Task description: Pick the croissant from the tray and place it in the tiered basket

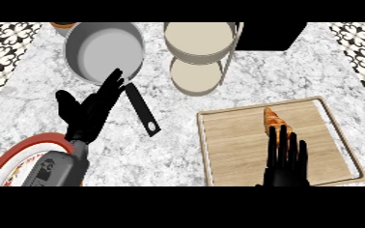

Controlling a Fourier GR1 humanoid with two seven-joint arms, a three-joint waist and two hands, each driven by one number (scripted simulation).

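Reaching right hand point(285, 162) open beside croissant point(273, 120), tray point(235, 145), no legible writing

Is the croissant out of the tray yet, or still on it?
Still on it. The croissant lies on the wooden tray, with the open right hand just below it, fingertips at its near end, not curled round it.

We see the golden-brown croissant point(272, 120) lying flat on the pale wooden tray point(235, 149), lengthwise, just beyond the fingertips of our right hand point(285, 166). Farther ahead and to that hand's left stands the tiered basket point(201, 53), two round cream tiers in a thin wire frame, upright.
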